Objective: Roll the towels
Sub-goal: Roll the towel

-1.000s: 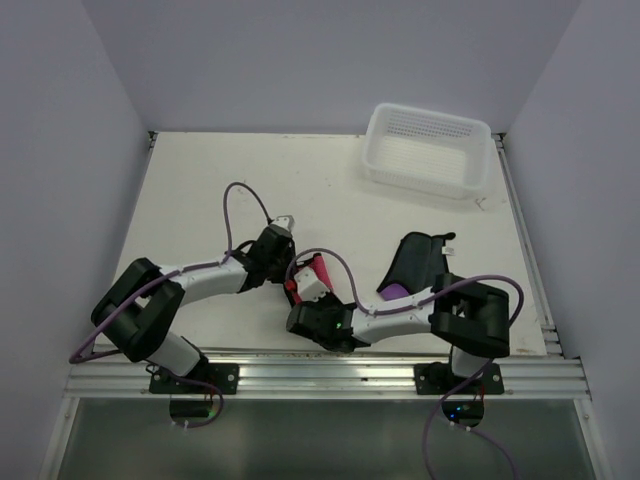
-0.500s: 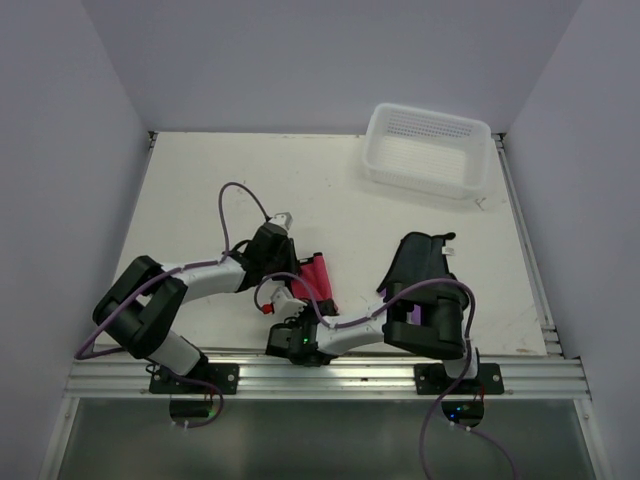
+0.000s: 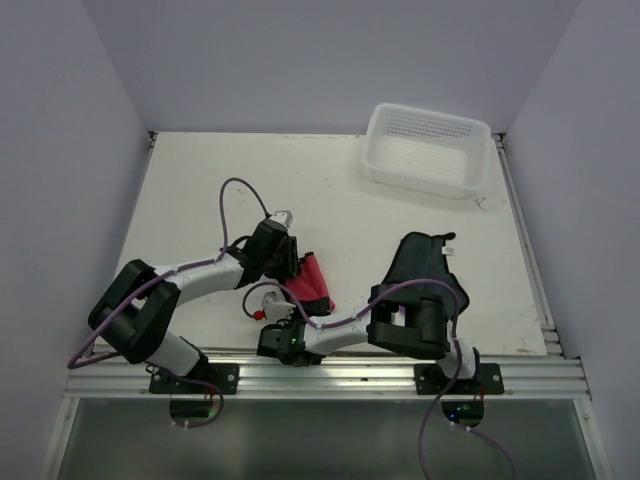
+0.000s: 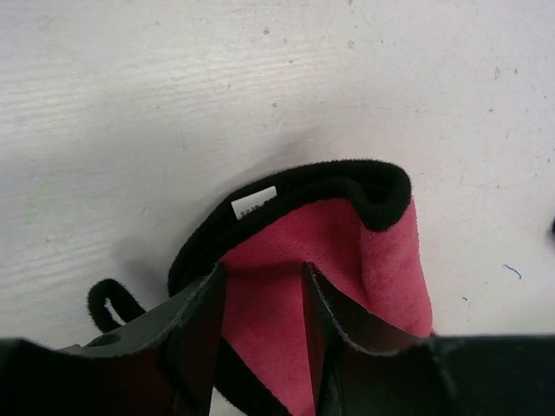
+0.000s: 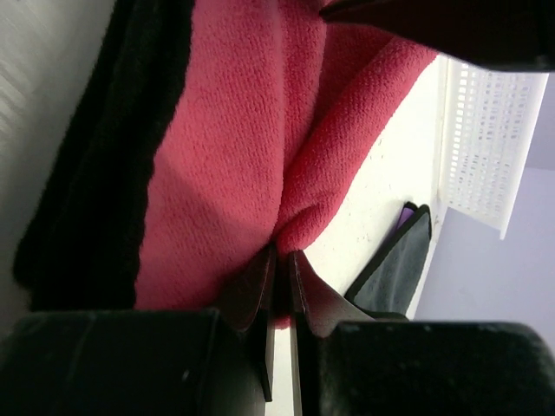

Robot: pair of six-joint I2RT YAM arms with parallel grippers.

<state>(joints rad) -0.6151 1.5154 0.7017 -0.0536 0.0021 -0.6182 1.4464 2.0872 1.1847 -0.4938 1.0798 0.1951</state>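
The pink-red towel (image 3: 311, 283), black-edged and partly rolled, lies near the table's front between both grippers. My left gripper (image 3: 287, 262) sits at its far-left end; in the left wrist view its jaws (image 4: 262, 270) stand apart over the pink cloth (image 4: 286, 234), which lies between the fingers (image 4: 195, 321). My right gripper (image 3: 291, 308) comes in from the near side and is shut on a fold of the pink towel (image 5: 225, 130), pinching it at its tips (image 5: 282, 253). A second towel (image 3: 420, 262), black with a purple edge, lies crumpled to the right.
A white perforated basket (image 3: 428, 150) stands at the back right, also seen in the right wrist view (image 5: 486, 130). The dark towel (image 5: 395, 264) lies in front of it, to the right of the pink one. The right arm's forearm stretches along the table's front edge (image 3: 340, 352).
My left jaws have opened wider over the pink towel. The right arm has swung further left along the front edge, still pinching the towel, which now lies flatter.
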